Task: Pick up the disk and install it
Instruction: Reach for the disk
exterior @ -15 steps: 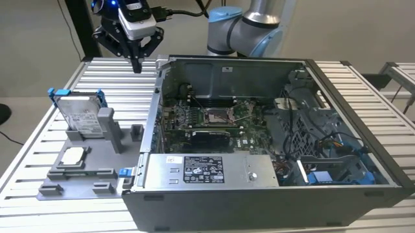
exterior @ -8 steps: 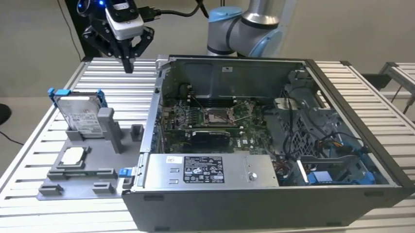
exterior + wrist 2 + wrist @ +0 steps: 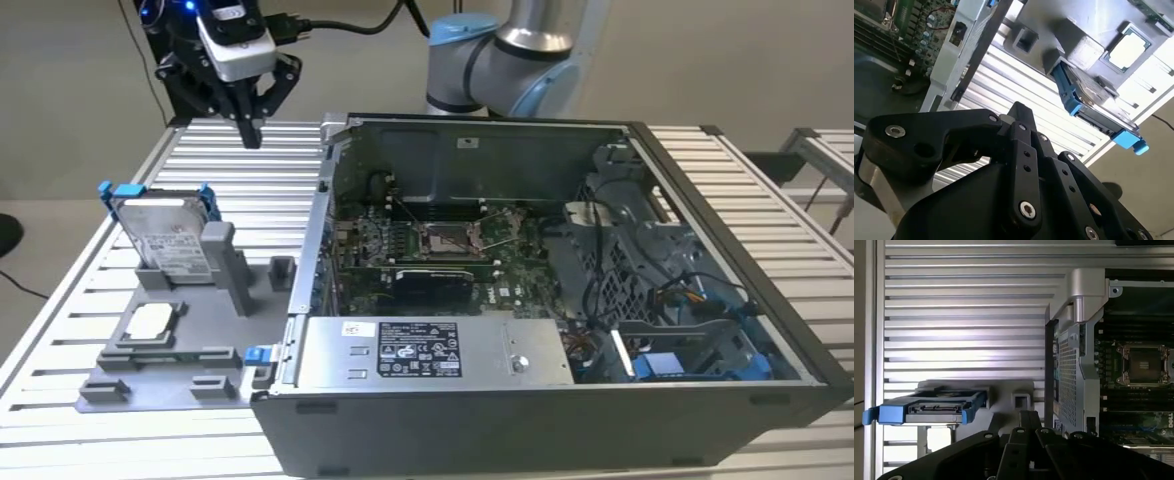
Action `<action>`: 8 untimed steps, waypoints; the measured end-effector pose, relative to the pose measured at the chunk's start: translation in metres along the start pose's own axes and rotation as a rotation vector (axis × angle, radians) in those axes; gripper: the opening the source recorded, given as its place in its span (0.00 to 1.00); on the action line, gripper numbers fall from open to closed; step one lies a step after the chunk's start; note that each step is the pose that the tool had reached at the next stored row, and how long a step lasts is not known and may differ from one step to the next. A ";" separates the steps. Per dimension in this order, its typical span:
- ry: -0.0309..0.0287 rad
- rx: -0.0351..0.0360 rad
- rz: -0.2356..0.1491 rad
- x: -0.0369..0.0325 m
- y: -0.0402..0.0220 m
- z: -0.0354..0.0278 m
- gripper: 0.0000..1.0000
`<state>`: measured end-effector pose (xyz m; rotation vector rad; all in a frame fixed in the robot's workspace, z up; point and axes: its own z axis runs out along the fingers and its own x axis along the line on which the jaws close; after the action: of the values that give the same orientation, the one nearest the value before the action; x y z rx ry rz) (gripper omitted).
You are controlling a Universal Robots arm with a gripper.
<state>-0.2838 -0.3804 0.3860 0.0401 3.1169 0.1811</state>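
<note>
The disk [image 3: 166,236], a silver-grey drive with a white label in a blue carrier, leans upright in a grey holder [image 3: 227,262] on the exterior view's left side of the table. Both wrist views show it edge-on, with blue end tabs: the disk [image 3: 1089,97] and the disk [image 3: 934,409]. My gripper [image 3: 250,135] hangs high above the table's far part, beyond the disk and well clear of it. Its black fingers point down and are shut with nothing between them. The same black gripper [image 3: 1018,108] and gripper [image 3: 1027,415] appears in both wrist views.
An open computer case [image 3: 801,345] takes up the table's middle and the exterior view's right, with the motherboard [image 3: 447,240] and a grey labelled power-supply box [image 3: 414,352] inside. A small square silver chip [image 3: 151,319] lies on the grey fixture base. The table [image 3: 54,330] is slatted aluminium.
</note>
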 end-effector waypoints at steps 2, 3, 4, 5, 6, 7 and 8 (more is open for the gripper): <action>0.0000 0.0000 0.000 0.0052 0.0011 0.0006 0.00; 0.0000 0.0000 0.000 0.0080 0.0016 0.0009 0.00; 0.0000 0.0000 0.000 0.0107 0.0021 0.0012 0.00; 0.0000 -0.0001 0.000 0.0136 0.0024 0.0014 0.00; 0.0001 0.0000 0.000 0.0171 0.0025 0.0015 0.00; 0.0001 0.0000 -0.001 0.0210 0.0023 0.0016 0.00; 0.0001 0.0000 -0.001 0.0251 0.0022 0.0017 0.00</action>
<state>-0.3088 -0.3773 0.3841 0.0385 3.1170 0.1811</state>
